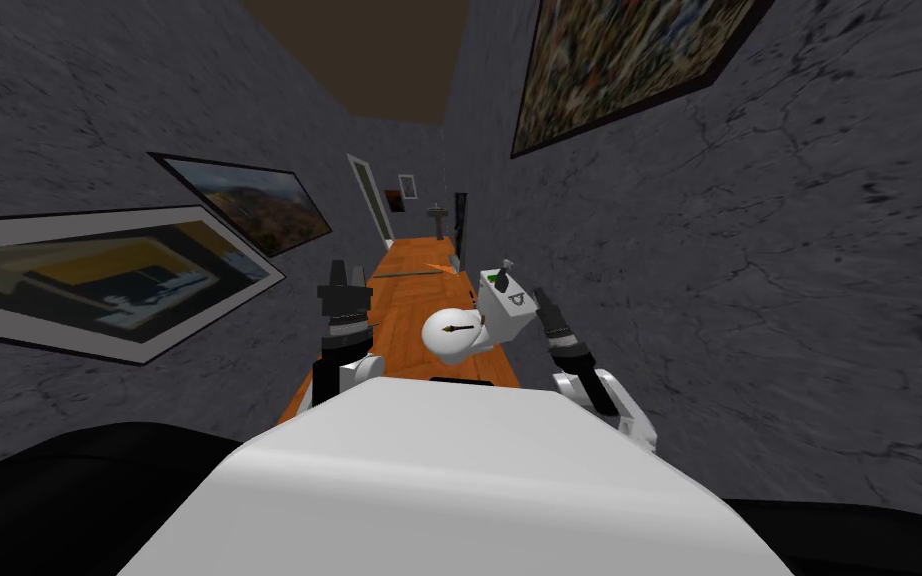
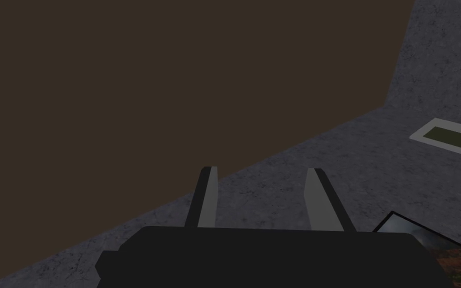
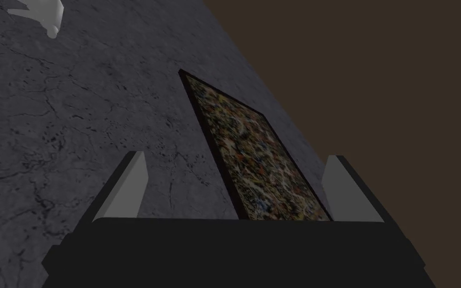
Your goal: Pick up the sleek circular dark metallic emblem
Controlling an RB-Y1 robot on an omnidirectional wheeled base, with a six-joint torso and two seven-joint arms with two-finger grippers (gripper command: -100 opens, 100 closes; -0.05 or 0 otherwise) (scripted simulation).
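The left gripper (image 2: 262, 170) stands left of centre in the head view, pointing up. Its fingers are released, parted moderately, and hold nothing. The right gripper (image 3: 237, 157) rises right of centre, fingers spread wider, also empty and touching nothing.

Between the two arms, just below the frame's centre, a white rounded object (image 1: 452, 340) rests on an orange wooden surface (image 1: 399, 300). A small dark thing (image 1: 457, 327) lies on top of it. It is too small to make out its outline, but its visible long axis runs nearly level across the frame.

A tilted white box (image 1: 504, 305) touches the rounded object's upper right and carries a green piece (image 1: 492, 277) at its upper edge. Beyond them the orange surface narrows towards the upper centre.
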